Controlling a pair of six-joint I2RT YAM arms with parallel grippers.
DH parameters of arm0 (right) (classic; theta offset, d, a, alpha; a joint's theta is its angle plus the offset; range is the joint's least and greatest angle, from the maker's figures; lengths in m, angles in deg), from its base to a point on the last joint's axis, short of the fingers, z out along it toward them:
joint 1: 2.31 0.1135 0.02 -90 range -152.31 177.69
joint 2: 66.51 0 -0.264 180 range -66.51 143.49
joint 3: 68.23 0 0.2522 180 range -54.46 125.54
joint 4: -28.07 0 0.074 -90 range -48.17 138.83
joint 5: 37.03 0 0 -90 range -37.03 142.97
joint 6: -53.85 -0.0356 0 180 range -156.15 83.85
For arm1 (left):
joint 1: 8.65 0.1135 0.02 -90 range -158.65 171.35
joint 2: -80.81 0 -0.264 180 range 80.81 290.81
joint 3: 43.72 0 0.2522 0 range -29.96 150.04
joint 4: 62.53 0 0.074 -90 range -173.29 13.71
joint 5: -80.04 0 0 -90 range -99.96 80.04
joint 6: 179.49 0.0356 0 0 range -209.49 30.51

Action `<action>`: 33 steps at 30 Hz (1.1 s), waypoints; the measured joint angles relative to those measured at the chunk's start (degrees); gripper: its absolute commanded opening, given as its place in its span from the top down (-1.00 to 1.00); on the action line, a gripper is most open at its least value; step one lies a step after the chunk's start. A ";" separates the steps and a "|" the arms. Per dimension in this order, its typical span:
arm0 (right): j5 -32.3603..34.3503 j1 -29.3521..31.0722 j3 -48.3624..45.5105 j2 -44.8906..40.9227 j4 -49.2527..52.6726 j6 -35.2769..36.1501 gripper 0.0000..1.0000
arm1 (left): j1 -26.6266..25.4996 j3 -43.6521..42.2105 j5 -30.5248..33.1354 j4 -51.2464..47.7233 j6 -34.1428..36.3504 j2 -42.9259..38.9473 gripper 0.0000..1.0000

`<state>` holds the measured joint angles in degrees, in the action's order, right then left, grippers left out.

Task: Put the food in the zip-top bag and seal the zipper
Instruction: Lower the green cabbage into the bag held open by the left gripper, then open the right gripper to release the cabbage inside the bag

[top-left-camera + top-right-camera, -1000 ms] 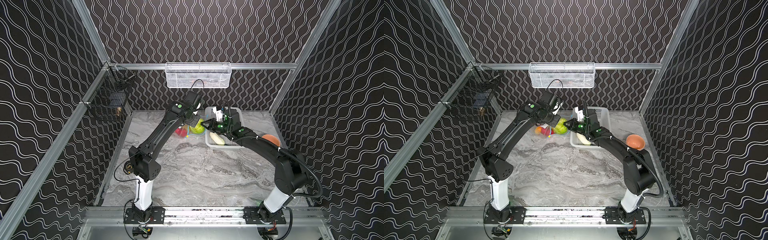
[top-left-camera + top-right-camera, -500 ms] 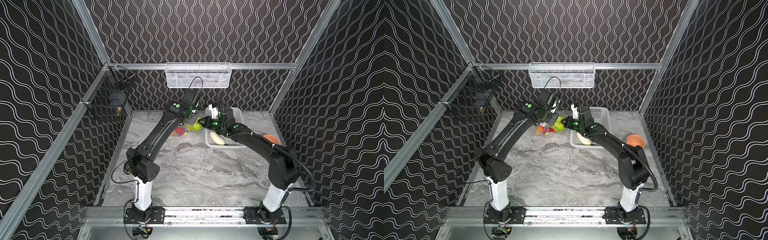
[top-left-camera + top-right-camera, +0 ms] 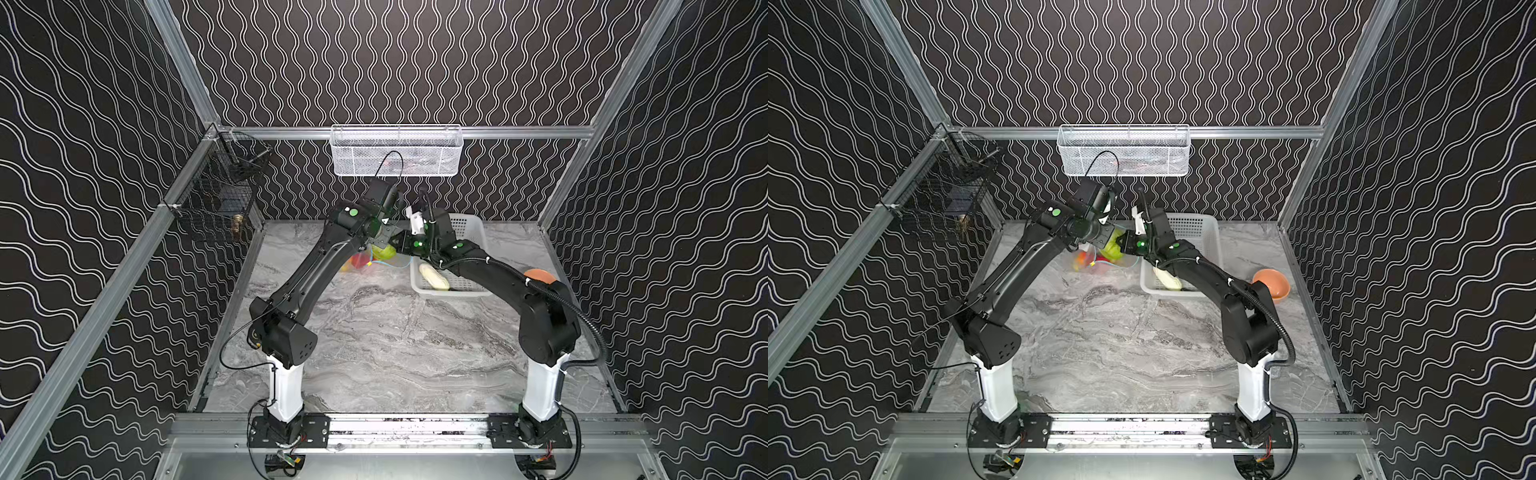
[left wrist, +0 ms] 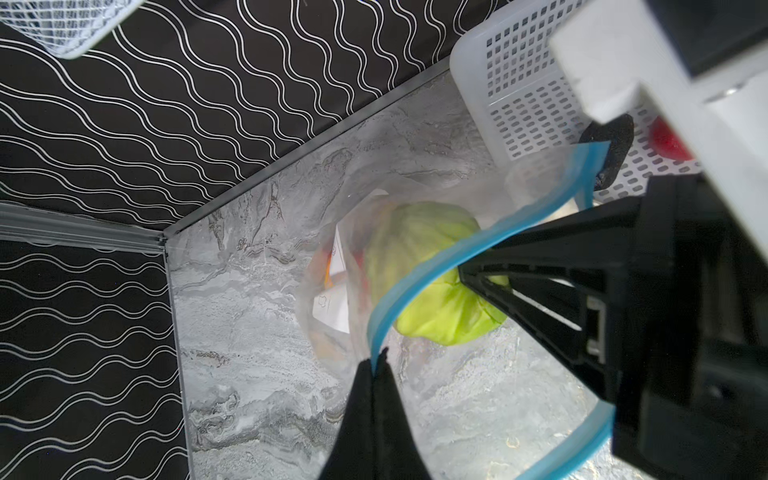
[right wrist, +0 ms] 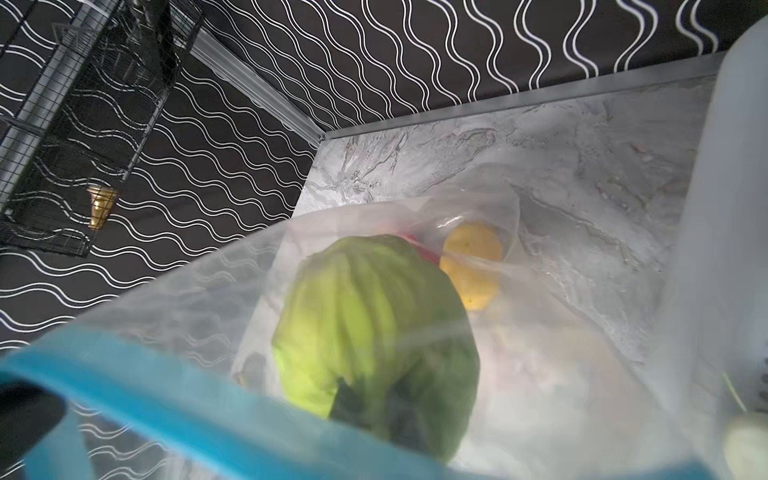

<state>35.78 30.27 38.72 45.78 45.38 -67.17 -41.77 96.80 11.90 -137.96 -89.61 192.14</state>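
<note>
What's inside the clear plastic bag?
The clear plastic zip-top bag holds a green toy cabbage, a yellow round fruit and a red piece peeking behind. Whatever lies under the cabbage is covered.

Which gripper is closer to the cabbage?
Right. The right gripper is at the cabbage in the bag mouth; the left gripper pinches the zipper beside it.

A robot test cell (lab, clearly): black wave-patterned wall panels (image 3: 415,62) in aluminium framing (image 3: 415,132), two black robot arms (image 3: 307,274) (image 3: 507,278) bolted to a metal rail (image 3: 407,428).
</note>
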 measured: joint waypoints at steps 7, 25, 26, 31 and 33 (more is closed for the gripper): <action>-1.81 0.26 -0.31 0.26 -2.05 0.02 0.12 | 0.00 0.22 0.17 0.02 0.00 0.33 1.00; -2.99 0.46 -2.23 -2.60 -5.57 0.04 -0.57 | 0.00 1.86 0.57 0.02 0.00 1.99 1.00; -2.99 0.46 -2.71 -2.78 -5.79 0.04 -0.57 | 0.00 1.90 0.57 0.02 0.00 2.03 1.00; -2.60 0.46 -5.09 -5.62 -5.75 0.00 -0.58 | 0.00 2.21 0.61 -0.07 0.00 2.12 1.00; -2.54 0.46 -6.05 -6.73 -6.29 0.00 -0.59 | 0.00 2.27 0.83 -0.04 0.00 2.12 1.00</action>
<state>33.25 30.73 32.67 39.05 39.08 -67.17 -41.77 99.07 12.73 -138.00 -89.61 194.26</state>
